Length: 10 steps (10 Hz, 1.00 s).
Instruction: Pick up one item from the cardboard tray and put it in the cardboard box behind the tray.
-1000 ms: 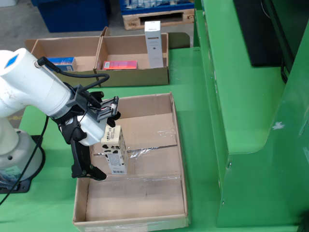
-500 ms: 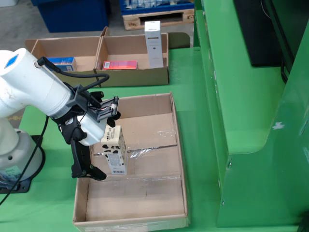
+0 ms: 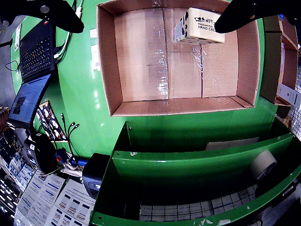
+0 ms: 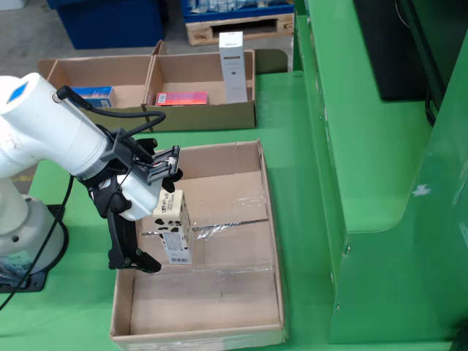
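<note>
Cardboard tray (image 4: 270,219), centre: one small carton (image 4: 173,227) upright at 9 o'clock, end effector (image 4: 150,219) straddling it. Cardboard box (image 4: 205,117) at 12 o'clock on green table (image 4: 292,146).

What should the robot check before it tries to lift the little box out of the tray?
1. Little box standing upright in the cardboard tray: ok.
2. Gripper around the box, a finger on each side: ok.
3. Fingers actually pressing on the box: cannot tell; in the wrist view they look spread wide.
4. Nothing else in the tray to bump: ok.
5. Back cardboard box has room: ok, though a tall white carton and a flat red pack already sit in it.
</note>
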Available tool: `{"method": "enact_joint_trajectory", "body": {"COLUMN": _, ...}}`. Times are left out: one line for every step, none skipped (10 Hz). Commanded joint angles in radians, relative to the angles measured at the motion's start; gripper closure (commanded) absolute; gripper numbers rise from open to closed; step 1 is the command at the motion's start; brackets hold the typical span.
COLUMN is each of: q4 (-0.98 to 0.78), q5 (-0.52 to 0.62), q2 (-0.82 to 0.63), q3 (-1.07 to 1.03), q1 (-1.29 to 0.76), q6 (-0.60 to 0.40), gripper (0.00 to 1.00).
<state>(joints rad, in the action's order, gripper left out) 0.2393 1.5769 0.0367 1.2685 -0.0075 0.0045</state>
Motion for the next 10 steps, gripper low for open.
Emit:
{"method": "enact_joint_trajectory", "body": {"q4": 0.012, "q5": 0.0, "q2": -0.017, "q3": -0.026, "q1": 0.0, "q6": 0.0, "gripper": 0.0}}
{"method": "enact_joint_trajectory", "body": {"q4": 0.012, "q5": 0.0, "q2": -0.017, "q3": -0.026, "q1": 0.0, "q6": 0.0, "gripper": 0.0}}
{"method": "enact_joint_trajectory", "body": {"q4": 0.012, "q5": 0.0, "q2": -0.017, "q3": -0.026, "q1": 0.0, "q6": 0.0, "gripper": 0.0}}
{"method": "enact_joint_trajectory", "body": {"q4": 0.012, "q5": 0.0, "q2": -0.017, "q3": -0.026, "q1": 0.0, "q6": 0.0, "gripper": 0.0}}
{"method": "enact_joint_trajectory", "body": {"q4": 0.012, "q5": 0.0, "q2": -0.017, "q3": -0.026, "q1": 0.0, "q6": 0.0, "gripper": 0.0}}
{"method": "enact_joint_trajectory", "body": {"q4": 0.014, "q5": -0.013, "q2": -0.046, "q3": 0.003, "q1": 0.02, "q6": 0.026, "gripper": 0.0}}
{"method": "enact_joint_trajectory", "body": {"q4": 0.009, "q5": -0.032, "q2": -0.094, "q3": 0.044, "q1": 0.053, "q6": 0.065, "gripper": 0.0}}
{"method": "enact_joint_trajectory", "body": {"q4": 0.009, "q5": -0.032, "q2": -0.094, "q3": 0.044, "q1": 0.053, "q6": 0.065, "gripper": 0.0}}
{"method": "enact_joint_trajectory", "body": {"q4": -0.008, "q5": -0.053, "q2": -0.128, "q3": 0.064, "q1": 0.096, "q6": 0.097, "gripper": 0.0}}
{"method": "enact_joint_trajectory", "body": {"q4": -0.013, "q5": -0.08, "q2": -0.17, "q3": 0.096, "q1": 0.144, "q6": 0.133, "gripper": 0.0}}
